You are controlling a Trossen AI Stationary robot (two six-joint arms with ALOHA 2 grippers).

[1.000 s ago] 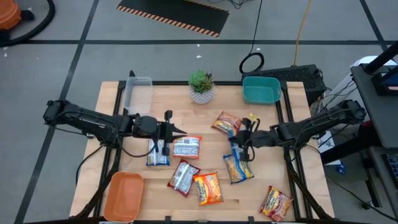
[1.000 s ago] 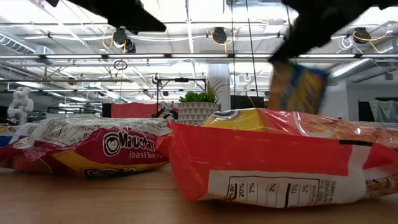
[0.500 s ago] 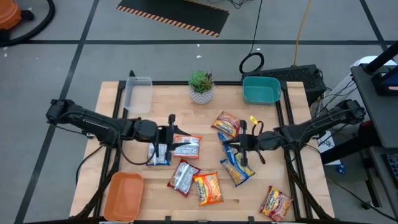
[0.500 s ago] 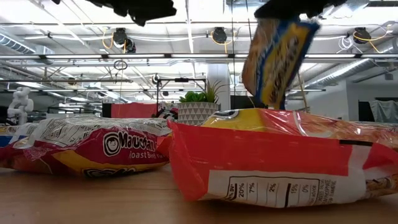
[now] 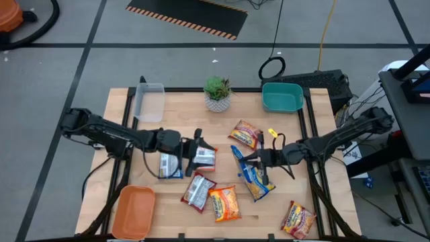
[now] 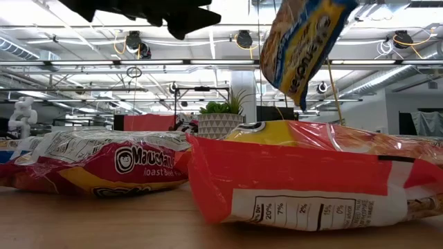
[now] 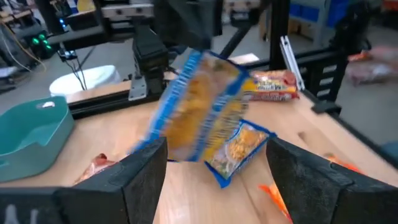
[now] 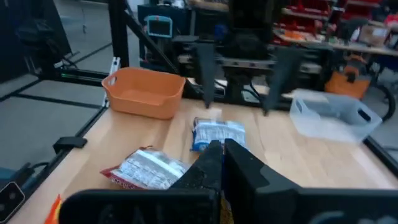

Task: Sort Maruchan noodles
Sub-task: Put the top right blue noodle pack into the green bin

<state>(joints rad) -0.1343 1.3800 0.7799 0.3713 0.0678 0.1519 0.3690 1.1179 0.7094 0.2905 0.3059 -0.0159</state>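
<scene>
My right gripper (image 5: 258, 160) is shut on a blue-yellow noodle packet (image 5: 242, 160), which hangs above the table (image 6: 299, 43) and faces my left wrist camera (image 7: 199, 106). My left gripper (image 5: 201, 150) is open above a red-silver packet (image 5: 209, 156), with nothing between its fingers (image 7: 147, 180). A blue-white packet (image 5: 170, 167) lies beside it. A second blue-yellow packet (image 5: 259, 183) lies under the right arm. Another red-silver packet (image 5: 198, 191) and orange packets (image 5: 225, 203) (image 5: 246, 133) (image 5: 298, 218) lie flat on the wood.
An orange tray (image 5: 133, 211) sits at the front left, a clear tray (image 5: 149, 100) at the back left and a teal tray (image 5: 282, 97) at the back right. A small potted plant (image 5: 218, 93) stands at the back middle.
My left gripper has opened and slid right over the red-silver packet. My right gripper has moved left and up, carrying the blue-yellow packet.
</scene>
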